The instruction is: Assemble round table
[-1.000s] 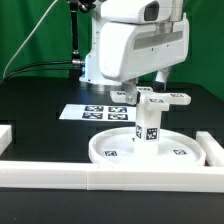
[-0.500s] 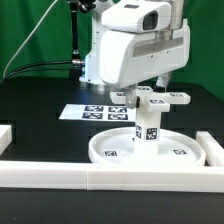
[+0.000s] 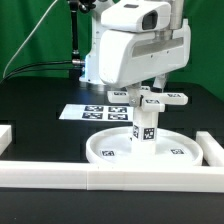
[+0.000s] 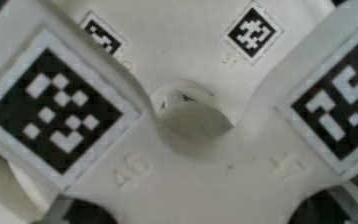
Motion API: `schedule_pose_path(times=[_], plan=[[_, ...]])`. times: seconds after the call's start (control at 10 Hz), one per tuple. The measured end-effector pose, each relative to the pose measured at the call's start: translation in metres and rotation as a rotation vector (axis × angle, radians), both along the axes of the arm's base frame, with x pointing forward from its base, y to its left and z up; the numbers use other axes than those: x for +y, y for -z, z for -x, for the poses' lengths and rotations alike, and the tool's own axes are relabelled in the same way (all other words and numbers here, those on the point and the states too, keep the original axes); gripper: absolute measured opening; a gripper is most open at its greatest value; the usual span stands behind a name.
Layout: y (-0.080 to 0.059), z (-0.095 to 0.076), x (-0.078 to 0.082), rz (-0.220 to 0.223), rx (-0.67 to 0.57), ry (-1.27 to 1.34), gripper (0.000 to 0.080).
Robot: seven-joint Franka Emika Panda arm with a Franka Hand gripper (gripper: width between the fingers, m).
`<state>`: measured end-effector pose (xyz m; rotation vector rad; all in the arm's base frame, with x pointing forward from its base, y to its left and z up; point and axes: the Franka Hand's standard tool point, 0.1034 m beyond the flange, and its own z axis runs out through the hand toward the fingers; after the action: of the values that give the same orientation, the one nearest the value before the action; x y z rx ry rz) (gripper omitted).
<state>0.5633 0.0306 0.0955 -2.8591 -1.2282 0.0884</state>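
**Cross-shaped foot: handling and grip**

The foot (image 3: 150, 98) is seen atop the leg (image 3: 146, 125), upright in the round disc (image 3: 140, 150) on the bench (image 3: 40, 125). Rigid, light, smooth plastic is judged; the hub should be pinched at opposite notches between the arms. Claw (image 3: 152, 88) opening cannot be told.
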Motion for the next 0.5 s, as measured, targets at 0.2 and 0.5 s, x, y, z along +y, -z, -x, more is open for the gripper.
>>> schedule_pose_path(times=[0.2,0.5], plan=[[0.0,0.0,-0.0004,0.001,0.0,0.023,0.0445],[-0.0002,-0.0002,-0.0001,0.012,0.0,0.202,0.0445]])
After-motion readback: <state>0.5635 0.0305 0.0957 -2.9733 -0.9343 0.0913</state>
